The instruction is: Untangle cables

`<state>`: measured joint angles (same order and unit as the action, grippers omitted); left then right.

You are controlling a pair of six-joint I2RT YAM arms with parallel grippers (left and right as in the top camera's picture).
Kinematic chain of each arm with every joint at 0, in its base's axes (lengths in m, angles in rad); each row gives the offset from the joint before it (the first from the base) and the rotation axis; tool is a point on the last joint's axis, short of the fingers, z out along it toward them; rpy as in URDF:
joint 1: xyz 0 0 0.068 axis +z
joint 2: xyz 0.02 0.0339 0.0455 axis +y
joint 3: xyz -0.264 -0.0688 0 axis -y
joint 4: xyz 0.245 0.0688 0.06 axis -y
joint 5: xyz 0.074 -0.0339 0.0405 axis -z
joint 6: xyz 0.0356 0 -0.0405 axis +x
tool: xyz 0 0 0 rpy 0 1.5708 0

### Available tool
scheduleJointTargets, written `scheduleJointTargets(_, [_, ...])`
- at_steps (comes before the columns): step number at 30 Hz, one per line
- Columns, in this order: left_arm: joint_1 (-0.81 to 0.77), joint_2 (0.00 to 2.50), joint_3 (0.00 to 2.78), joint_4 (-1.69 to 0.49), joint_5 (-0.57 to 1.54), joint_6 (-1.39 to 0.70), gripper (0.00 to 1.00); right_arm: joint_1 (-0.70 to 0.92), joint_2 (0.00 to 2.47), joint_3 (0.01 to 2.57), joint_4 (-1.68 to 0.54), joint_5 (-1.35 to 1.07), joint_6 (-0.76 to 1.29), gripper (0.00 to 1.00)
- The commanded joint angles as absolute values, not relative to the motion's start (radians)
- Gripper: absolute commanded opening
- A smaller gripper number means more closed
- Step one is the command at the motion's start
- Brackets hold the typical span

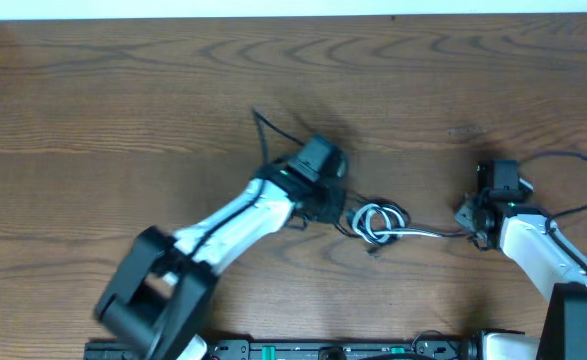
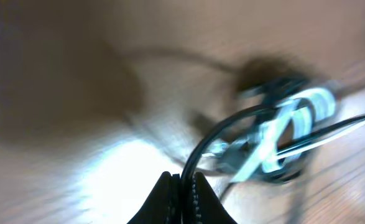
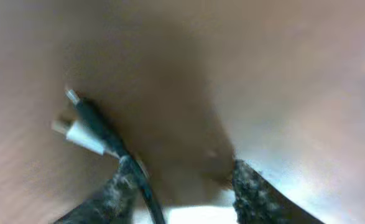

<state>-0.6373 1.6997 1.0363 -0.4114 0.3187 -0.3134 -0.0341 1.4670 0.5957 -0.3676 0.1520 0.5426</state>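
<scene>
Left hand (image 2: pixel 182 180) pinches black cable (image 2: pixel 214 129); right hand (image 3: pixel 185 180) spread, plug ends (image 3: pixel 86 124) beside finger.

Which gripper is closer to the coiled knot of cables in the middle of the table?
Left. The left gripper sits right beside the coiled knot of cables. The right gripper is farther off, out where the straight strands trailing from the knot end.

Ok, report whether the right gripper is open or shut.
Open: the right gripper shows its fingers well apart, tabletop visible between.
</scene>
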Motion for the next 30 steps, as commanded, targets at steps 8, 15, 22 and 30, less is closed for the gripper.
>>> scheduleJointTargets(8, [-0.596, 1.568, 1.027, -0.415, 0.305, -0.273, 0.54, -0.034, 1.488, 0.573, -0.277, -0.349, 0.246, 0.71])
scheduleJointTargets(15, [-0.596, 1.675, 1.024, -0.406, 0.301, -0.273, 0.56, -0.034, 1.489, 0.573, -0.281, -0.339, 0.245, 0.76])
scheduleJointTargets(22, [-0.596, 1.807, 1.024, -0.33, 0.302, -0.273, 0.51, -0.034, 1.489, 0.573, -0.281, -0.339, 0.245, 0.76])
scheduleJointTargets(30, [-0.597, 1.893, 1.024, -0.295, 0.301, -0.273, 0.35, -0.034, 1.489, 0.573, -0.281, -0.34, 0.246, 0.76])
